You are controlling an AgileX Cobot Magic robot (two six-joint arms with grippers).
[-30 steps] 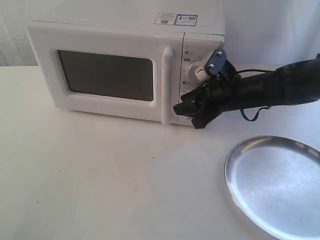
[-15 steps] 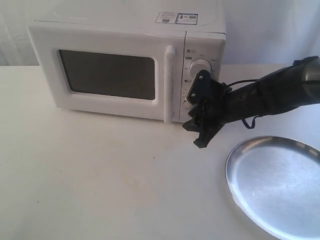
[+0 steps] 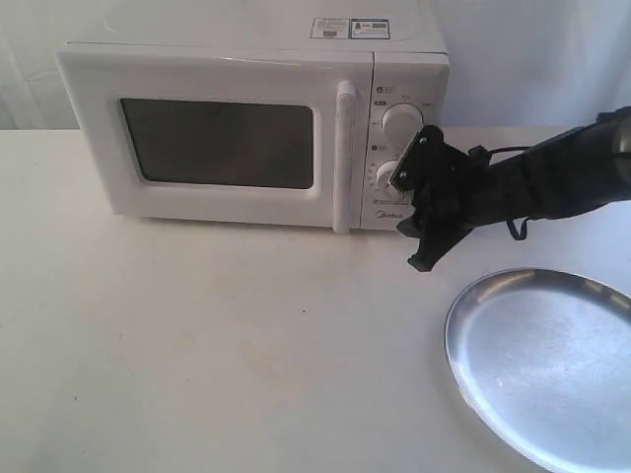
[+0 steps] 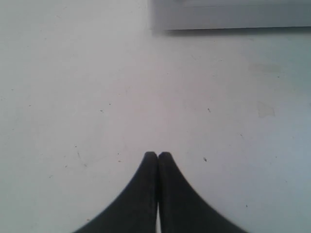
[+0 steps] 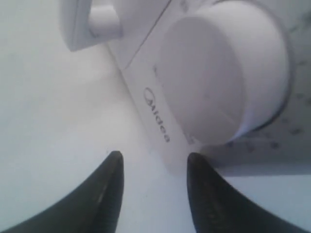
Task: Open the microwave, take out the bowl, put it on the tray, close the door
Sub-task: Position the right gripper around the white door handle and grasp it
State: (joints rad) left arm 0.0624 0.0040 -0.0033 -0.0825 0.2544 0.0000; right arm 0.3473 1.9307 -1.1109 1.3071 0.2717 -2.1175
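The white microwave [image 3: 246,128] stands at the back of the table with its door [image 3: 212,143] shut and its bar handle [image 3: 345,158] upright. My right gripper [image 3: 413,246] hovers open just in front of the control panel, below the lower dial [image 3: 387,173] and right of the handle. In the right wrist view its fingers [image 5: 153,158] are spread with nothing between them, facing the dial [image 5: 214,77] and the Midea logo [image 5: 158,114]. The silver tray [image 3: 542,365] lies at the front right. No bowl is in view. My left gripper [image 4: 158,155] is shut over bare table.
The handle's lower end [image 5: 82,24] shows in the right wrist view. A pale edge of the microwave [image 4: 228,19] sits ahead of the left gripper. A black cable [image 3: 513,232] hangs from the right arm. White cloth backs the table.
My right gripper has drawn back to the right, from the door's lower corner by the handle to in front of the dials. The microwave has turned and shifted slightly right.
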